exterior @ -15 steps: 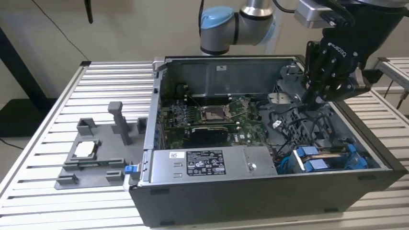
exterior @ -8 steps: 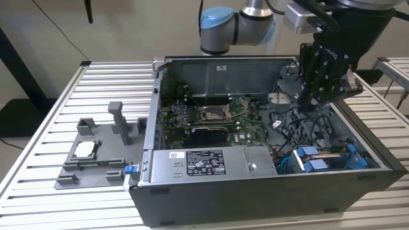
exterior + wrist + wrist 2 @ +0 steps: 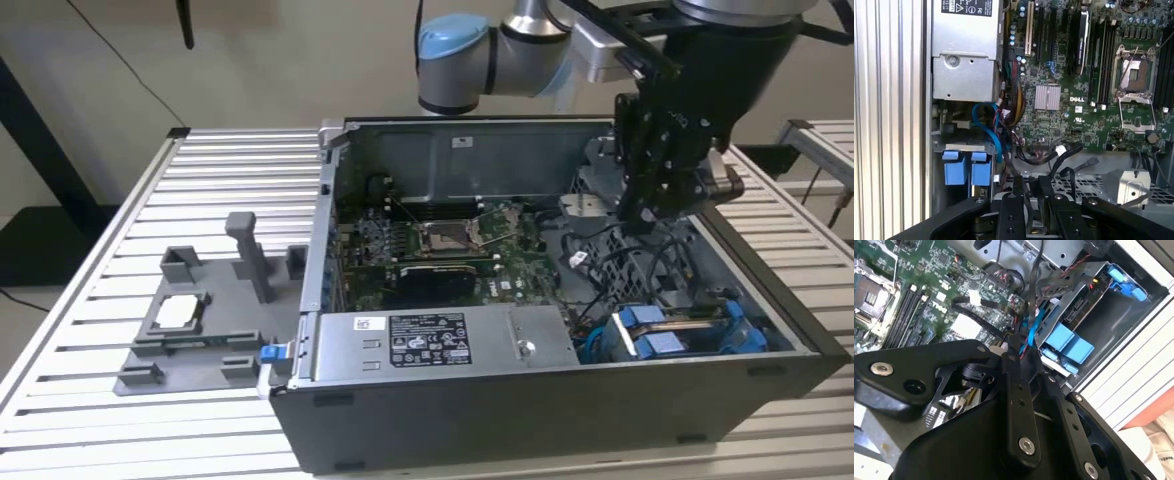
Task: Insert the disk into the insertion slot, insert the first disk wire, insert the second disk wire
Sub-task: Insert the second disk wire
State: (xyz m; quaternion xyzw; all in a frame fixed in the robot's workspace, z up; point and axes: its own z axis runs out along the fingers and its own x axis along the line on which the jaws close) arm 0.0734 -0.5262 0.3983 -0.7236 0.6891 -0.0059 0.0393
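Inside the open dark grey computer case (image 3: 534, 420) on the pale slatted metal worktop (image 3: 227, 170), the black robot gripper (image 3: 638, 222) hangs over a tangle of black cables beside the green motherboard (image 3: 454, 250). In the second wrist view its 2 fingers (image 3: 1013, 385) are drawn close together around a black cable, and the thin bright blue wire (image 3: 1029, 327) lies just beyond their tips. The silver-grey disk in its bright blue plastic carrier (image 3: 654, 338) lies in the grey metal insertion slot (image 3: 964, 146) at the near corner on the exterior view's right. Its 2 blue end tabs show, just beside the grey labelled power-supply box (image 3: 427, 340). A grey plastic fixture (image 3: 200, 345) rests on the worktop on the exterior view's left.
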